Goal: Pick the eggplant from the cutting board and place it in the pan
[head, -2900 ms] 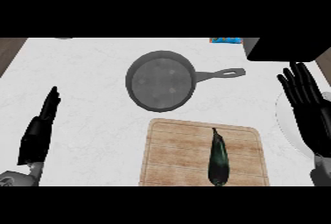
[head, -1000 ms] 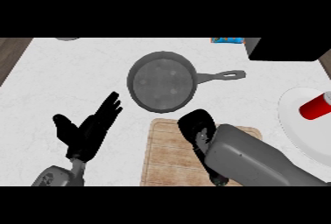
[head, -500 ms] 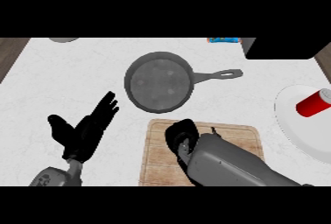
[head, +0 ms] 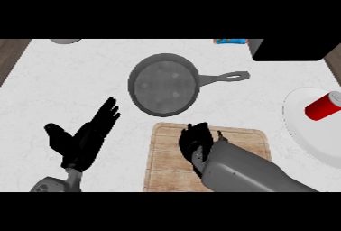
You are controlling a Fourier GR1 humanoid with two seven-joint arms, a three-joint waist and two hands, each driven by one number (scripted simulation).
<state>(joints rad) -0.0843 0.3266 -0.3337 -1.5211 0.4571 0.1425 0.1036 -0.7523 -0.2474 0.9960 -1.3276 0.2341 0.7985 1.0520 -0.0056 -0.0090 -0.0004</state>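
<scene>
- Cutting board (head: 166, 171) sits at the counter's near edge, mostly under the right forearm.
- Pan (head: 163, 84) lies beyond it with nothing in it, so the drop-off isn't done.
- Right hand (head: 195, 140) is curled down on the board; probably grabbing, but can't tell.
- Left hand (head: 83, 139) rests open, fingers straight, left of the board.
- Eggplant (head: 219, 135): just a sliver beside the right hand, on the board.
</scene>
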